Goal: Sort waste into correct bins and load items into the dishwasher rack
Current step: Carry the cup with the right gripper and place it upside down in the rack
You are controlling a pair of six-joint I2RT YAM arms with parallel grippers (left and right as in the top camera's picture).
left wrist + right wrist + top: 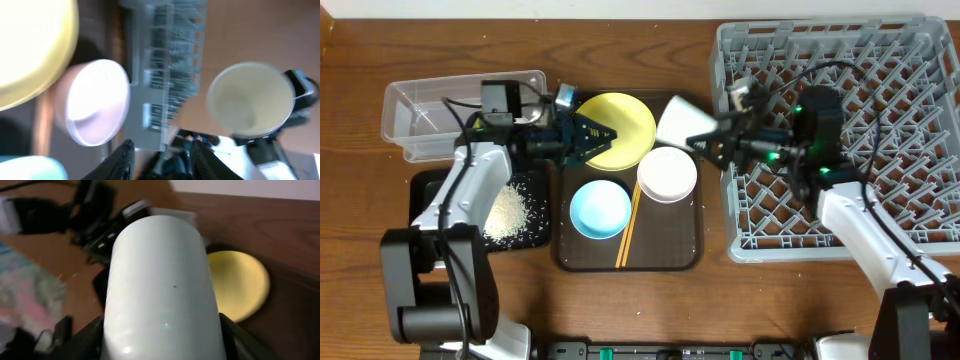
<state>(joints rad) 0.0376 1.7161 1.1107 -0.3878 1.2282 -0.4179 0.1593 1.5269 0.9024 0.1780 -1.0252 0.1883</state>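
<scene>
My right gripper (708, 143) is shut on the small white cup (681, 122) and holds it above the tray's right back corner. In the right wrist view the cup (160, 275) fills the space between the fingers (161, 335). My left gripper (596, 134) is open and empty over the left part of the yellow plate (620, 128). The white bowl (667, 174), the light blue bowl (599, 209) and the chopsticks (629, 226) lie on the brown tray. Rice scraps (509, 210) lie in the black tray (425, 190). The wrapper and the tissue are not in view.
The brown serving tray (665, 258) is in the middle. The clear tub (460, 104) stands at the back left. The grey dishwasher rack (880, 190) fills the right side. The left wrist view shows the plate (30, 45), bowl (95, 100), rack (165, 65) and cup (250, 100).
</scene>
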